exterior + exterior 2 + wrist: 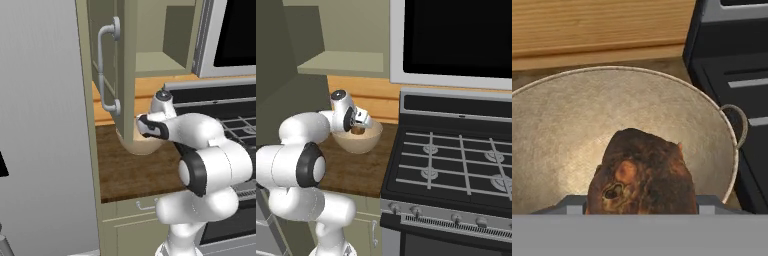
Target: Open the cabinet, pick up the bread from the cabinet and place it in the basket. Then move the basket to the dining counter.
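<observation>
Brown crusty bread (643,175) sits right in front of the gripper (360,121), held over the pale tan basket (572,125); in the hand view the bread covers the spot where the fingertips would rise, so I can't tell how wide the jaws stand, though they look closed on it. Whether the bread rests on the basket floor or hangs just above it is unclear. The basket is directly below the gripper on the narrow dark wood worktop (130,172), with the stove (456,160) just beside it. The cabinet (150,35) is above the gripper, its door (107,60) swung open with the silver bar handle (103,70) facing out, shelf bare. Step in hand, as I judge it: placing the bread into the basket. Next move calls for letting go, lifting clear, then taking the basket by its rim; the small wire loop (738,125) on its side may be a handle. The open door hides part of the basket in the left base view.
</observation>
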Available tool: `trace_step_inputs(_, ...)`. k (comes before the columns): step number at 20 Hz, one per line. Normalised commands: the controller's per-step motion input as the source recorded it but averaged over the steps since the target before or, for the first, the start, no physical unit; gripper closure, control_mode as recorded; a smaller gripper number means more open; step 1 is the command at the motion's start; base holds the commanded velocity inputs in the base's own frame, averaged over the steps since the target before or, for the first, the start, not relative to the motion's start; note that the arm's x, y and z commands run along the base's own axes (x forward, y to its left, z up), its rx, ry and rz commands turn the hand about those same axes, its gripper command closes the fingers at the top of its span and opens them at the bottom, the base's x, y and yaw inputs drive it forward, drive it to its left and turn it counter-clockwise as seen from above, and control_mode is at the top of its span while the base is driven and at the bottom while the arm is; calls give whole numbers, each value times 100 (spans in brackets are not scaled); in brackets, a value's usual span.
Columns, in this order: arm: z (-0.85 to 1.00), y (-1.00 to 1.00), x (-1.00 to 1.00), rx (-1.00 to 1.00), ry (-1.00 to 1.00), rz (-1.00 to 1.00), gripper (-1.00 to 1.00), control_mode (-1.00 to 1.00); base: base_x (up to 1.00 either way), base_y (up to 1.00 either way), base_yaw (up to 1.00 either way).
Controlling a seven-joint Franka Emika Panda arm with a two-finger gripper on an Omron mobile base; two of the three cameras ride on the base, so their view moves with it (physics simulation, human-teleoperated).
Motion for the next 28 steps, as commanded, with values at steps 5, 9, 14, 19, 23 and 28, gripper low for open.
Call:
trace_step_inputs(5,-33,0,54,0,26,0,100,-100,0,0,0)
trace_step_inputs(9,-45,0,28,0,21,0,100,-100,0,0,0)
trace_step_inputs(14,-49,0,5,0,9,2,100,-100,0,0,0)
trace_step_inputs(19,-30,1,0,0,3,1,-100,-100,0,0,0)
trace_step_inputs(23,-5,0,0,0,0,0,-100,-100,0,0,0)
trace_step_inputs(28,5,0,0,0,-1,0,-100,-100,0,0,0)
